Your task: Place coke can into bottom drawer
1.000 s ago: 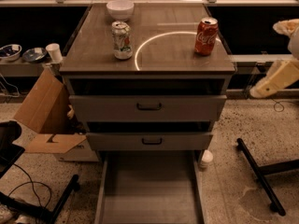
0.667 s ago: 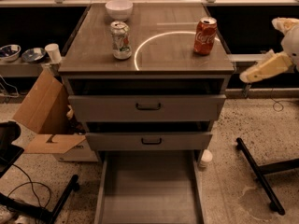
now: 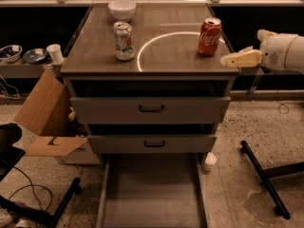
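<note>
The bottom drawer (image 3: 152,196) stands open above the speckled floor (image 3: 251,127), below and left of the gripper (image 3: 228,60); the gripper is open and empty; the coke can (image 3: 209,37) stands upright on the cabinet top (image 3: 175,56), just left of the gripper, apart; a white bowl (image 3: 122,9) lies farther left.

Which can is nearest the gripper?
The red coke can, at the cabinet top's right edge beside the gripper; the white-and-green can stands farther left near the bowl.
</note>
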Robot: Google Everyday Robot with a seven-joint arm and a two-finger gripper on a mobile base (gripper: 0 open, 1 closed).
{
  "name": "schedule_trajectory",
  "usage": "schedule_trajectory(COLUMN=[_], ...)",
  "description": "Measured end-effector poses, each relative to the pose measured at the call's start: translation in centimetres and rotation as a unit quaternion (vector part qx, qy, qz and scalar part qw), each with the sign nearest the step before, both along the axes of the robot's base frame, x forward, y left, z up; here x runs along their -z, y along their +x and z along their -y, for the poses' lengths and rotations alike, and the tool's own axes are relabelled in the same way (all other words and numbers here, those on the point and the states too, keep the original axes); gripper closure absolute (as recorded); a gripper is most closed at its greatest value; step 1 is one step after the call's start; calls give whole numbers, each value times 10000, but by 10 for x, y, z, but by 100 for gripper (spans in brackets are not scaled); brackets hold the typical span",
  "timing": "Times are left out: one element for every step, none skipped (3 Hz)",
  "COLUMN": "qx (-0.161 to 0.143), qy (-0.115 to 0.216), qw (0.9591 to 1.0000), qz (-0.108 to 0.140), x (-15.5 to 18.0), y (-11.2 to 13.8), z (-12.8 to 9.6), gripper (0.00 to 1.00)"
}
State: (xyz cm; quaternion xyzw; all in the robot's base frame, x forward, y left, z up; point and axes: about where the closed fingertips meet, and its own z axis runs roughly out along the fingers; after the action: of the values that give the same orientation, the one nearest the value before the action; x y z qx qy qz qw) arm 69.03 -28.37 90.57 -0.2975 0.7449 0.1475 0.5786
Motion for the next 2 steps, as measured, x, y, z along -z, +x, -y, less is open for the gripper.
schedule_trajectory(qx=[136, 138], qy=[364, 368], qw=[9992, 9992], qz=[2, 2], x=[6, 6], y=[19, 20], z=[2, 2], gripper=[0, 0])
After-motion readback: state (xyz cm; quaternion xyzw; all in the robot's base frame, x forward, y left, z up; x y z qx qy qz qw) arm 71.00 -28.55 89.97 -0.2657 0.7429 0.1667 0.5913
